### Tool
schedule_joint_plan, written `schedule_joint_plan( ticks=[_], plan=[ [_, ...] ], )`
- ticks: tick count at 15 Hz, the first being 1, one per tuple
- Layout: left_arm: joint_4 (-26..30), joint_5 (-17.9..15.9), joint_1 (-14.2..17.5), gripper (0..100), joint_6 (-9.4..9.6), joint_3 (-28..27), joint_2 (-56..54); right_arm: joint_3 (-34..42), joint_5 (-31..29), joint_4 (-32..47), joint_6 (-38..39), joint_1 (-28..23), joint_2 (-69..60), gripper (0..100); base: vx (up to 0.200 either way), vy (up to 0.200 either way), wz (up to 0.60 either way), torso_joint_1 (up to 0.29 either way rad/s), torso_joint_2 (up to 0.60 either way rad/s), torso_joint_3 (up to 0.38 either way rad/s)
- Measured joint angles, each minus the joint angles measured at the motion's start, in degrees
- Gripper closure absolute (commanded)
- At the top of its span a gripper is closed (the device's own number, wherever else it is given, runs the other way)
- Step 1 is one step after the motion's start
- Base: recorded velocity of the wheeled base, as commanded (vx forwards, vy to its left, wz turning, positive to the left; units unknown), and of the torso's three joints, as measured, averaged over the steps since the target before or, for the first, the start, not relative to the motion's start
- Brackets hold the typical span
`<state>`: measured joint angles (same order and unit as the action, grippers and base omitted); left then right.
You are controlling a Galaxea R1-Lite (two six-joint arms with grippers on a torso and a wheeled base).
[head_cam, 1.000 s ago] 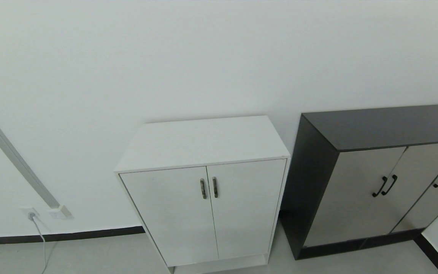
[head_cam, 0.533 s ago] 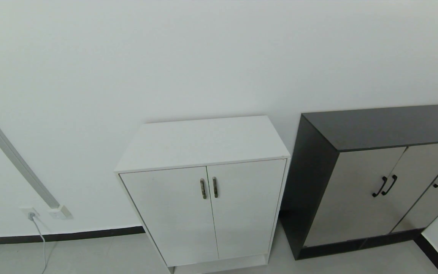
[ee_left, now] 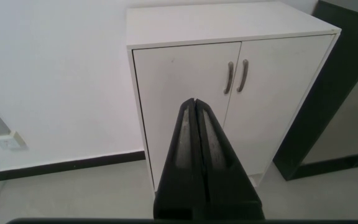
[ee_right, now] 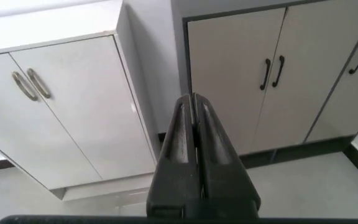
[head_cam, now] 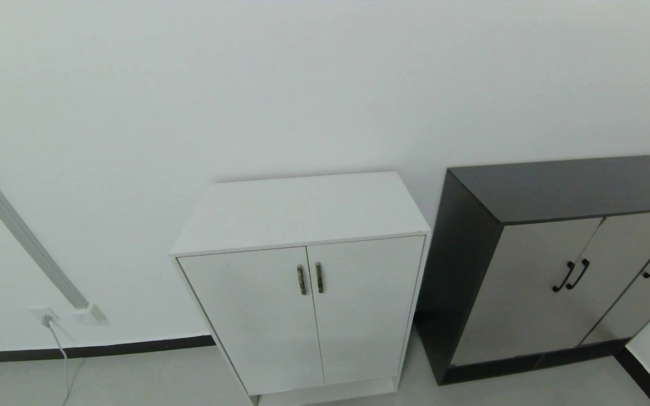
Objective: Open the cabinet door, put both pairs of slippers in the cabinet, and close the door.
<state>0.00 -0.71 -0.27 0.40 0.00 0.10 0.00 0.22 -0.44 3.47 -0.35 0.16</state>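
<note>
**Cabinet closed, both tools clenched**

The cabinet (head_cam: pixel 302 208) is set against the wall (head_cam: pixel 302 84), with its doors (head_cam: pixel 359 304) closed and a dark cabinet (head_cam: pixel 528 192) just beside it. The left tool (ee_left: pixel 194 106) and right tool (ee_right: pixel 193 99) are held clenched, apart from it.

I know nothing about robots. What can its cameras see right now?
white cabinet: one, white, against the wall, centre.
white doors: two, white, its front, both shut.
metal handles: two, dull metal, upright where the doors meet.
black cabinet: one, black, to the white one's right.
grey doors: three in view, grey, its front, shut.
black handles: three, black, on those doors.
wall socket: one, white, low on the wall at left, cable plugged in.
rail: one, grey, slanting down the wall towards the socket.
skirting strip: one, black, along the wall's foot.
floor: one, grey, below.
left gripper: one, black, shut, facing the white cabinet.
right gripper: one, black, shut, facing the gap between cabinets.
</note>
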Motion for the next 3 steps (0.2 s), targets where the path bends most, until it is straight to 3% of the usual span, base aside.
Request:
schedule_joint_plan(
  ticks=[3],
  plan=[
    [0.0,0.0,0.0,100,0.02,0.0,0.0,0.0,0.2,0.0,-0.1,0.0,-0.2,100,0.000,0.000,0.00,0.000,0.00,0.000]
  ],
)
